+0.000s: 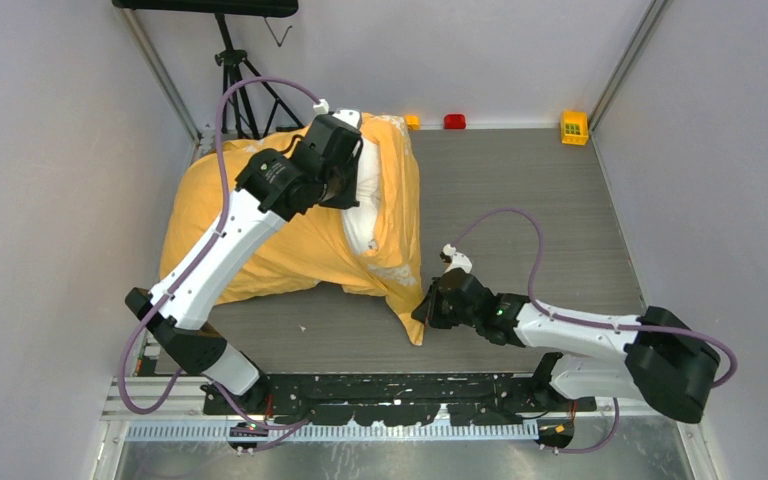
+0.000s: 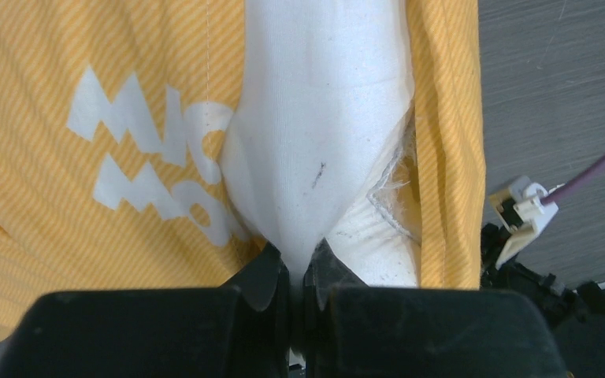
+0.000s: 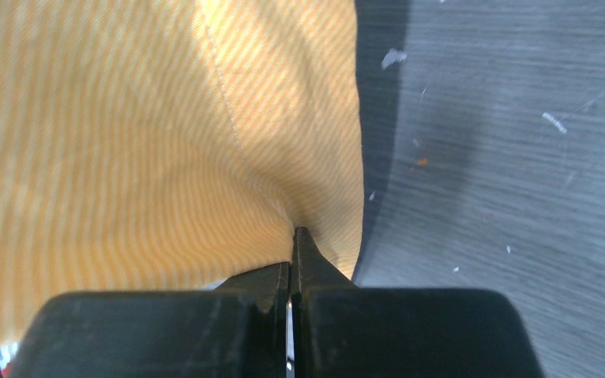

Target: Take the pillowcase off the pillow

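The orange-yellow pillowcase (image 1: 290, 250) lies over the pillow on the left half of the table. A strip of the white pillow (image 1: 365, 205) shows through its open side. My left gripper (image 1: 350, 188) is over that opening. In the left wrist view it (image 2: 297, 264) is shut on a pinch of white pillow (image 2: 323, 118) fabric, with pillowcase (image 2: 126, 94) on both sides. My right gripper (image 1: 422, 308) is at the pillowcase's near right corner. The right wrist view shows it (image 3: 293, 236) shut on the orange pillowcase (image 3: 142, 142) fabric.
A small yellow block (image 1: 574, 126), a red piece (image 1: 455, 121) and an orange piece (image 1: 412, 122) sit along the far edge. A tripod (image 1: 242, 75) stands behind the far left corner. Walls close in both sides. Grey table (image 1: 540, 210) lies to the right.
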Motion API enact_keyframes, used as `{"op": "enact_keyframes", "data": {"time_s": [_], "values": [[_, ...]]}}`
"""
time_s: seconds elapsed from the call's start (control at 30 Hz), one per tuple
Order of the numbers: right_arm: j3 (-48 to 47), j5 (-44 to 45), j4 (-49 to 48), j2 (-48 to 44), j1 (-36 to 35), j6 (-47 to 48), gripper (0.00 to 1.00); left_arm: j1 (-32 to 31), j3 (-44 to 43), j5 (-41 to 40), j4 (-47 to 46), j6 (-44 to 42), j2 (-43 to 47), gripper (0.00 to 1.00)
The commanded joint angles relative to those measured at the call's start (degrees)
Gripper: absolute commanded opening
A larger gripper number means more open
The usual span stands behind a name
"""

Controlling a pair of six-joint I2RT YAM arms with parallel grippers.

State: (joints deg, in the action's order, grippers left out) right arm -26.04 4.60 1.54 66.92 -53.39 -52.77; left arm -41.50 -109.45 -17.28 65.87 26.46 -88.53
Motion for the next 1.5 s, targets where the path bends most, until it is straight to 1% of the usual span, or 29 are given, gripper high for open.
{"op": "enact_keyframes", "data": {"time_s": [0.0,0.1,0.17,0.3,0.4,0.43,0.47,0.53,0.57,0.6,0.63,0.67,0.73,0.77,0.83,0.93,1.07,1.23,1.37,1.43,1.47], "values": [[-3.39,7.53,10.08,7.67,3.29,-0.85,0.0,1.92,-3.15,-2.71,-1.31,-2.81,7.16,0.0],[-5.05,2.72,10.5,11.38,9.42,-0.34,0.0,3.55,-2.81,-0.8,-0.1,-3.05,9.39,0.0],[-4.54,-0.5,9.06,11.93,13.43,0.5,0.0,4.48,-2.75,1.23,1.37,-3.43,9.95,0.0],[-5.19,0.08,10.41,10.4,17.86,3.67,0.0,5.0,-0.58,2.0,3.51,-3.95,10.82,0.0],[-7.28,1.37,13.62,10.09,20.05,5.79,0.0,6.05,3.3,2.04,2.41,-3.79,12.53,0.0],[-8.25,0.9,15.05,9.88,20.81,6.61,0.02,6.48,4.66,2.37,1.75,-3.6,13.12,0.0],[-9.4,-0.77,16.12,9.11,20.93,8.63,0.12,6.74,5.86,2.87,1.08,-3.34,13.51,0.0],[-10.25,-6.8,16.5,5.25,20.89,11.64,0.4,6.89,8.84,4.58,-1.03,-2.39,13.95,0.0],[-10.45,-7.88,16.44,2.49,20.95,12.51,0.54,6.95,10.53,6.29,-2.73,-1.77,14.1,0.0],[-10.65,-9.84,16.14,-0.53,20.91,13.12,0.62,6.88,12.34,8.07,-4.44,-0.92,14.35,0.0],[-11.34,-11.1,16.32,-3.32,20.95,13.86,0.68,6.88,14.48,9.99,-6.53,0.11,14.74,0.0],[-12.62,-12.24,16.99,-5.75,20.93,14.79,0.72,6.92,16.74,12.33,-9.15,1.66,15.32,0.0],[-16.95,-14.79,20.32,-7.99,20.88,15.51,0.75,6.93,21.31,15.07,-14.03,3.62,16.26,0.0],[-19.39,-16.57,23.06,-8.18,20.94,15.52,0.76,6.91,22.89,15.98,-15.56,4.49,16.35,0.0],[-24.23,-19.5,24.71,-8.17,20.15,14.19,0.82,6.87,24.62,16.97,-17.36,5.5,15.97,0.0],[-27.46,-18.24,24.14,-8.14,17.04,10.31,0.85,6.88,25.87,20.39,-18.64,6.26,14.81,0.0],[-31.59,-7.92,24.67,-4.71,10.81,5.12,0.85,6.89,27.27,22.4,-20.6,7.35,14.07,0.0],[-36.7,0.89,25.03,2.8,2.01,1.34,0.85,6.82,28.45,22.29,-22.32,7.78,14.24,0.0],[-36.27,3.41,25.41,6.92,0.34,-1.55,0.84,6.86,27.73,21.61,-22.14,7.41,14.26,0.0],[-34.43,3.01,23.21,6.8,0.32,-1.85,0.8,6.84,27.29,21.44,-21.87,7.14,14.17,0.0],[-33.82,3.12,22.49,6.6,0.32,-1.89,0.77,6.83,27.09,21.29,-21.72,7.1,14.15,0.0]]}}
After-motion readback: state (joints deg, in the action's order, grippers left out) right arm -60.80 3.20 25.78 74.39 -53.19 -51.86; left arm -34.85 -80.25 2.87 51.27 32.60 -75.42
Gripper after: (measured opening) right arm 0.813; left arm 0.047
